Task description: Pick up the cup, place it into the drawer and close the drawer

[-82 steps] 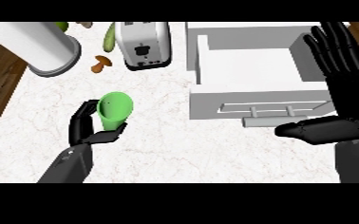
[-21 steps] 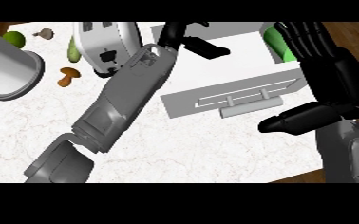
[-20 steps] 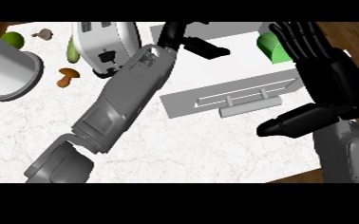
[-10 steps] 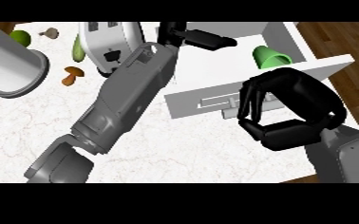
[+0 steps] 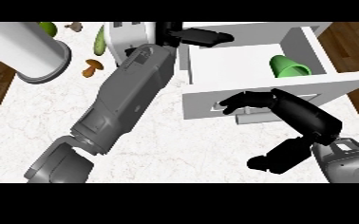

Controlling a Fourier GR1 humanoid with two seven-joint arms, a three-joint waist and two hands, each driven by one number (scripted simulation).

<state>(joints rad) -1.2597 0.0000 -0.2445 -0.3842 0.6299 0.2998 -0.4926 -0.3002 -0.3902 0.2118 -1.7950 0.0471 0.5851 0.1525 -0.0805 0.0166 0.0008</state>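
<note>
The green cup (image 5: 288, 66) lies on its side in the right part of the open white drawer (image 5: 231, 69). My left forearm crosses the counter diagonally. Its left hand (image 5: 191, 34) is at the drawer's back left corner, fingers straight and pointing right, holding nothing. My right hand (image 5: 298, 115) is in front of the drawer. Its bent fingers (image 5: 242, 102) rest against the drawer front (image 5: 203, 105) just above the handle (image 5: 254, 117), with the thumb spread wide below and away from the handle.
A white toaster (image 5: 129, 35) stands left of the drawer, partly behind my left arm. A silver canister (image 5: 32, 52) is at far left. A mushroom (image 5: 91, 68) and a green vegetable (image 5: 100, 42) lie between them. Marble counter (image 5: 182, 152) stretches toward me.
The cup, once in my left hand over the counter, now lies in the drawer. My right hand came down from beside the drawer to its front panel. The left hand stayed at the back.
</note>
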